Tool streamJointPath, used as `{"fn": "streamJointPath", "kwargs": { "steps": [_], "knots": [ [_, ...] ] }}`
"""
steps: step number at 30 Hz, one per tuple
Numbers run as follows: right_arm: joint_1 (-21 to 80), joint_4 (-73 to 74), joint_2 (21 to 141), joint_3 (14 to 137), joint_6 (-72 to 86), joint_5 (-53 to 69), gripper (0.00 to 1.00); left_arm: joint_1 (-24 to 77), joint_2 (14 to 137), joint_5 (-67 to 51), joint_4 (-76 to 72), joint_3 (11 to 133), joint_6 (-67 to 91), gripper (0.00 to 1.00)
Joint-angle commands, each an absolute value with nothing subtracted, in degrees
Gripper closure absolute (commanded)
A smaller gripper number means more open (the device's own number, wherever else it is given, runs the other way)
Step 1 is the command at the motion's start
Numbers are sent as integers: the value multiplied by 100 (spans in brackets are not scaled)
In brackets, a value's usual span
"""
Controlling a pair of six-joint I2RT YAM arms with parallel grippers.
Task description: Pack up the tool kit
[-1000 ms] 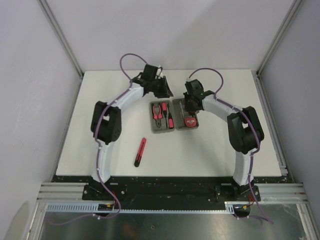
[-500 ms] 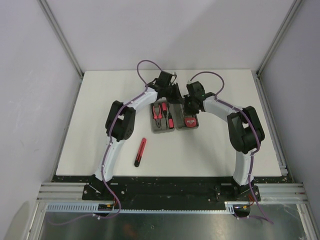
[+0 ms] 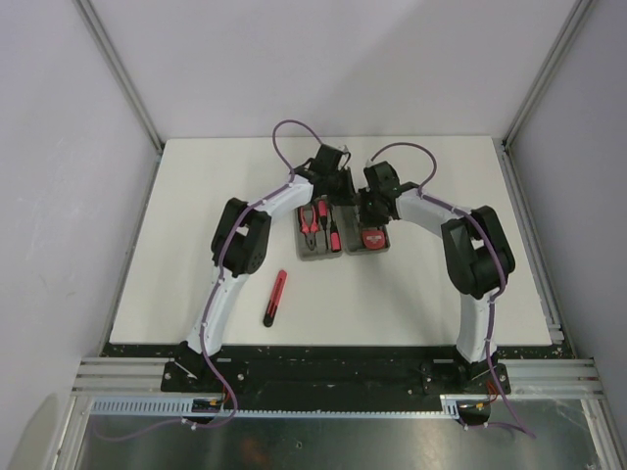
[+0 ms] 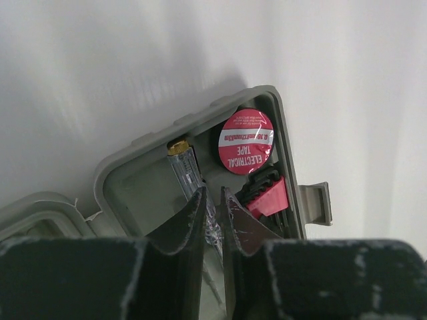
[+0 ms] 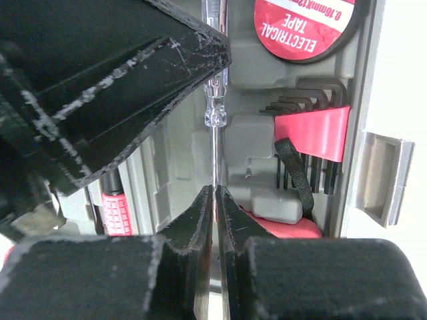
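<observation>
The grey tool kit case [image 3: 317, 255] lies open at mid-table, with red-and-black pliers [image 3: 311, 219] in its left half and a red tape measure [image 3: 373, 237] in its right half. A clear-handled screwdriver [image 4: 186, 163] lies over the right half, beside a roll of electrical tape [image 4: 245, 141] and hex keys [image 4: 269, 195]. My left gripper [image 4: 212, 195] is part open around its clear handle [image 5: 214, 100]. My right gripper [image 5: 214, 195] is shut on its thin metal shaft. Both grippers meet over the case's far edge, the left [image 3: 340, 188] and the right [image 3: 368, 203].
A red-and-black hand tool [image 3: 275, 298] lies loose on the white table [image 3: 196, 196], front-left of the case. The case latch tab [image 5: 382, 177] sticks out on the right side. Grey walls and metal rails enclose the table.
My left arm has swung right, from the case's far-left corner to over its right half, and partly closed around the screwdriver handle. The right arm has barely moved.
</observation>
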State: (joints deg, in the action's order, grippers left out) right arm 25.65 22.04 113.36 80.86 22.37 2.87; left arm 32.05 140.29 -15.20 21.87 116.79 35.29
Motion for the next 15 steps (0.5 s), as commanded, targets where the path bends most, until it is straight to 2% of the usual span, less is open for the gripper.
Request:
{"fn": "streamJointPath", "kwargs": {
  "steps": [1,9,15],
  "knots": [
    [2586,2133,11522,8086,2178,255,90,3260,14129,-1472,2107,11722,3350,81],
    [2600,2190,11799,8086,2139,152,99,3260,14146,-1525,2116,11586,3421,81],
    [2602,2334,11995,8086,2104,33,100,3257,14172,-1535,2117,11452,3531,82]
  ]
}}
